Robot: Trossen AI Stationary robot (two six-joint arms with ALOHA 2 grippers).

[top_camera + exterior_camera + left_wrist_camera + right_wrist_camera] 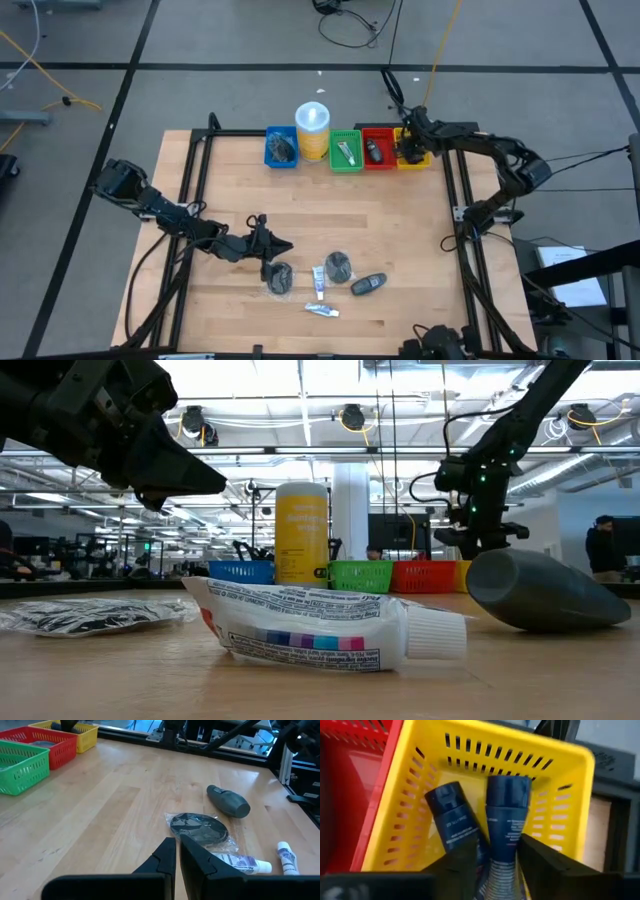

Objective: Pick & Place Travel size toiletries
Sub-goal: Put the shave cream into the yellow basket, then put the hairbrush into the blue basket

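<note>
On the near part of the table lie two grey discs in clear wrap (279,277) (339,265), a dark oblong container (368,285) and two thin white tubes (319,282) (322,311). My left gripper (275,245) hangs shut just beyond the left disc and above the table, with nothing between its fingers (176,845). My right gripper (412,148) reaches down into the yellow bin (570,795) at the far right. Its fingers are open on either side of a dark blue container (506,815). A second dark blue container (451,817) lies beside it on the bin's floor. My right gripper's fingers (540,860) come from above, slanting down, along the near end of the dark blue container (501,855), one on each side. The container lies in the bin with its far end by the bin's far wall. Whether the fingers touch it, I cannot tell.
Along the far edge stand a blue bin (281,148), a yellow cylinder with a white lid (312,130), a green bin (346,150) and a red bin (378,148), each bin with an item inside. Bare wood lies between the bins and the loose items.
</note>
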